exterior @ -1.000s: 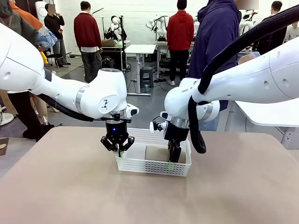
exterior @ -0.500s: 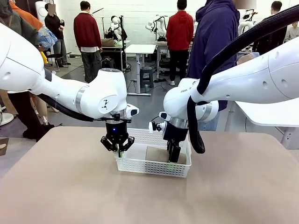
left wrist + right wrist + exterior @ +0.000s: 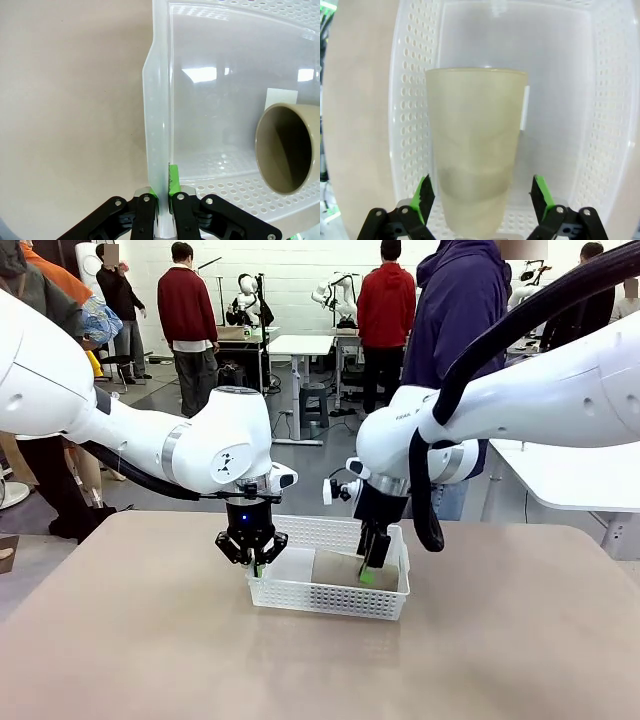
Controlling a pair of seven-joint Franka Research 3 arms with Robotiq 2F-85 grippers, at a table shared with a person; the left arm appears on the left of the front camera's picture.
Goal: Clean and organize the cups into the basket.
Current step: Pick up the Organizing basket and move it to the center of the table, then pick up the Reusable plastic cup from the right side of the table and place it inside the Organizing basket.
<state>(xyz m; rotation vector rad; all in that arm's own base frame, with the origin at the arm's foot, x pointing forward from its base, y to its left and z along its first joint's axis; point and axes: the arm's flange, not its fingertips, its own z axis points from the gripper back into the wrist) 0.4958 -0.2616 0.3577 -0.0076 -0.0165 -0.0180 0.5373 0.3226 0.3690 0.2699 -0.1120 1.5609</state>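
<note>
Left claw (image 3: 161,197) is pinching the left end wall of the basket (image 3: 320,597), closed tight on it. Right claw (image 3: 482,192) is hanging wide open over the basket, gripping nothing, fingers flanking the tan cup (image 3: 475,145) lying on its side inside the basket.

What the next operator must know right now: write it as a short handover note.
The left gripper is shut on the left-end wall of the basket, holding it on the table.
The right gripper is open, with a finger on either side of the cup, not gripping it.
The cup is tan and lies on its side in the basket, mouth toward the left gripper.
Done: one cup in the basket.
Left: lift the right arm clear.
</note>
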